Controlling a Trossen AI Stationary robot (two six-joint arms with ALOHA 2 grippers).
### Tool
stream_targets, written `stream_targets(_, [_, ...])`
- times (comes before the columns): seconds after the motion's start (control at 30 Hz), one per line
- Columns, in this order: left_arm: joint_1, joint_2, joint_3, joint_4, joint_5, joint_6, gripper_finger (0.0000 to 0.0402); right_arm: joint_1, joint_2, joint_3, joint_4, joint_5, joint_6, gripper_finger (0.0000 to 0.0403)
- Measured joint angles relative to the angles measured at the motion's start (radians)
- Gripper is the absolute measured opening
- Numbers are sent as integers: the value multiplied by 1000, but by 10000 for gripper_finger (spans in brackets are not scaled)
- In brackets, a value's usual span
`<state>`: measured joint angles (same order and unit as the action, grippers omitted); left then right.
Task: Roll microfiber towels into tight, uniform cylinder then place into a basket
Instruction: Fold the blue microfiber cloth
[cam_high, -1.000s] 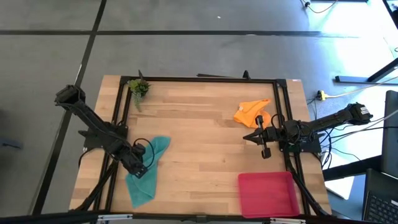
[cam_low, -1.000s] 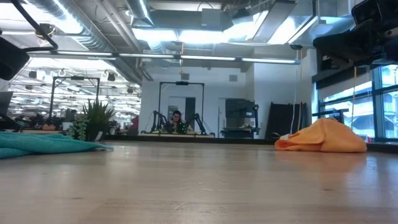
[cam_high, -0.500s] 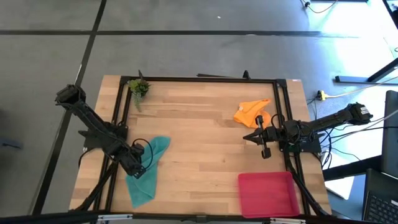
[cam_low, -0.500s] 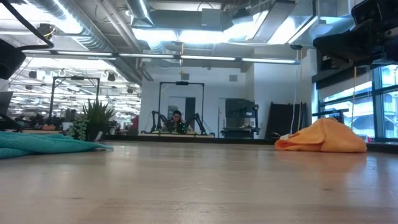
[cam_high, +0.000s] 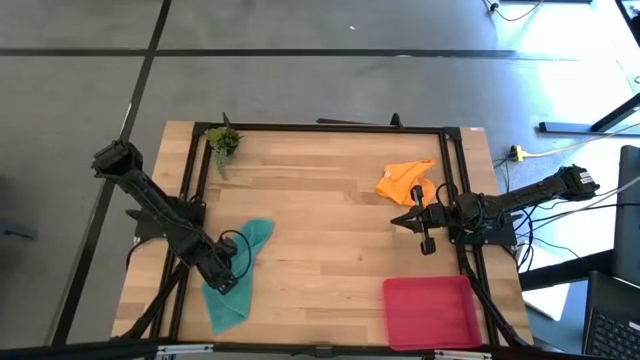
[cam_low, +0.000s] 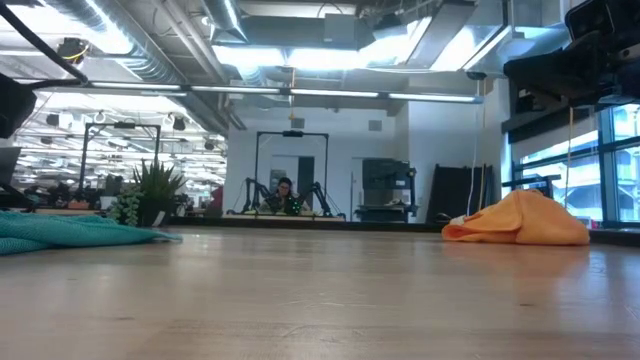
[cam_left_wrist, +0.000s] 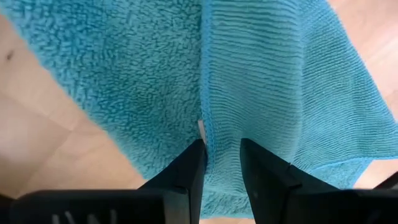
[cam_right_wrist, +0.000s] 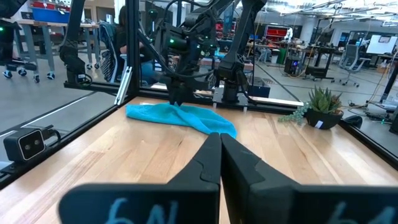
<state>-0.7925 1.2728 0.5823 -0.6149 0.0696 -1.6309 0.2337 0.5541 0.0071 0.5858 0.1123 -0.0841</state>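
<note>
From above, you see the wooden table (cam_high: 330, 200) with the teal towel (cam_high: 238, 272) lying crumpled and stretched near its left front edge, and your left gripper (cam_high: 224, 283) set down on the middle of that cloth. The orange towel (cam_high: 408, 181) sits bunched toward the back right, with the right gripper (cam_high: 425, 243) hovering just in front of it over bare wood, clear of the cloth. The red-pink basket (cam_high: 430, 311) lies at the front right corner, well apart from both towels, and a small green plant sprig (cam_high: 223, 141) rests at the back left. At table height you get the teal towel (cam_low: 70, 231) as a low flat heap on the left, the orange towel (cam_low: 520, 220) as a rounded mound on the right, and a potted plant (cam_low: 150, 193) in the room beyond — the right gripper shows dark at the top right. Your left wrist camera shows the left gripper (cam_left_wrist: 221, 155) with its fingers slightly apart, open around a raised fold of the teal towel (cam_left_wrist: 124, 81), not yet pinching it. Your right wrist camera shows the right gripper (cam_right_wrist: 220, 146) pressed together on nothing, pointing across the table at the teal towel (cam_right_wrist: 180, 116) — the left arm stands over it there.
</note>
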Motion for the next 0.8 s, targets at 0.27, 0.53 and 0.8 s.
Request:
stream_targets(0.27, [0,0,0,24,67,-18,94,0,0,0,0,0,0,5])
stream_targets(0.53, [0,0,0,23,82,-34,48,0,0,0,0,0,0,5])
stream_targets(0.8, [0,0,0,26,49,-55,2,0,0,0,0,0,0,5])
